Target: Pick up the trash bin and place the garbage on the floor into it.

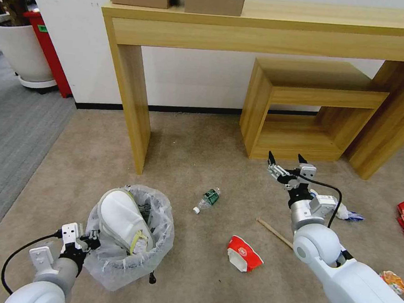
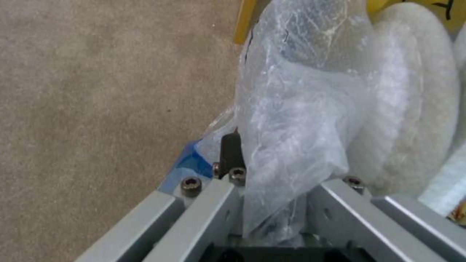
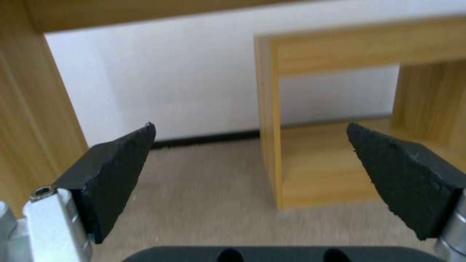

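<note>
Left pincer clamped low, right pincer raised with fingers spread

Both arms are glossy white with rounded elbow shells and brushed silver wrist cylinders. A thin black cable loops beside each wrist, near a small white camera block. The right gripper carries black, wedge-shaped, rough-faced fingers on silver mounts. The left gripper has grey aluminium bars fixed with dark hex-socket screws.

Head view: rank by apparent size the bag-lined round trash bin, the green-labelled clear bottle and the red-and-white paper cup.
1. Trash bin, largest by far.
2. Paper cup.
3. Bottle, though it lies farther from the camera, so this is unsure.
</note>
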Available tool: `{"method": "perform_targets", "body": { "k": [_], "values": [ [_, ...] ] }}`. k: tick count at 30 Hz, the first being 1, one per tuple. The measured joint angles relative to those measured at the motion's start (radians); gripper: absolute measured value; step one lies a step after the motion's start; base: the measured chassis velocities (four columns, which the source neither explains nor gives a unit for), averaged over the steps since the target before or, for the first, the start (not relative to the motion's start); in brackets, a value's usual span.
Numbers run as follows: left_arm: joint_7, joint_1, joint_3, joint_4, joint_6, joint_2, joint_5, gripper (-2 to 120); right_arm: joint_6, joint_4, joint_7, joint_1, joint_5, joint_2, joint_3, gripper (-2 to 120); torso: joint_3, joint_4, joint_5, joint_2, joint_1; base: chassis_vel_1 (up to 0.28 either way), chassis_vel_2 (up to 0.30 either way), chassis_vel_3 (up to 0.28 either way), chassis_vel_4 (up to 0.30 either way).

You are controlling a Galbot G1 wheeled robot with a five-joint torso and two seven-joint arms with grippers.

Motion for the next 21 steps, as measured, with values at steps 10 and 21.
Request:
{"method": "perform_targets", "body": {
  "k": [10, 21],
  "values": [
    [0.000, -0.005, 0.003, 0.008, 0.000, -0.002, 0.001, 1, -0.248, 0.048, 0.090, 0.003, 0.257, -0.054, -0.049, 100, 0.000, 0.0001, 0.0001, 0.000, 0.000, 0.000, 0.000, 0.000, 0.000],
    [0.003, -0.027, 0.016, 0.033, -0.005, -0.012, 0.005, 1, -0.604, 0.082, 0.124, 0.059, 0.419, -0.193, -0.183, 100, 0.000, 0.0001, 0.0001, 0.000, 0.000, 0.000, 0.000, 0.000, 0.000]
  ]
}}
